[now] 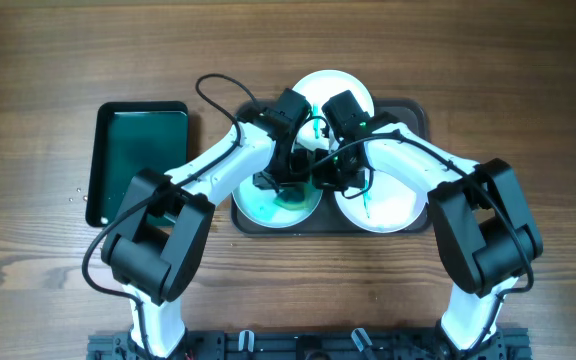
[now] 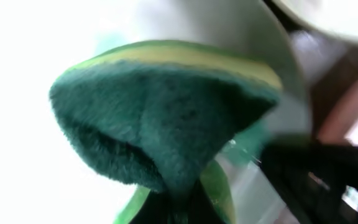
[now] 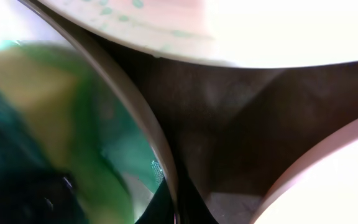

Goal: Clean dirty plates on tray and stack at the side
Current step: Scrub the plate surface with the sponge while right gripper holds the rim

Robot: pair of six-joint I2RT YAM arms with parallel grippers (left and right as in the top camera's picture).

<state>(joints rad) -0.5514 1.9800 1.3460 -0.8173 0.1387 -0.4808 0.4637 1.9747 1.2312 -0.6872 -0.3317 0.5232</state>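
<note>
The dark tray (image 1: 418, 112) holds three white plates. The front left plate (image 1: 256, 208) is smeared teal-green, the front right plate (image 1: 396, 203) has a thin green streak, and the back plate (image 1: 344, 86) sits at the far edge. My left gripper (image 1: 286, 182) is over the smeared plate, shut on a green sponge with a yellow layer (image 2: 166, 118), its jaws (image 2: 180, 202) pinching the sponge's base. My right gripper (image 1: 334, 172) is shut on that plate's right rim (image 3: 160, 155), with its jaws (image 3: 174, 200) on either side. The tray floor (image 3: 229, 124) shows dark between the plates.
A smaller black tray with a green inside (image 1: 138, 160) lies to the left of the big tray on the wooden table (image 1: 528, 90). Both arms meet closely over the middle of the tray.
</note>
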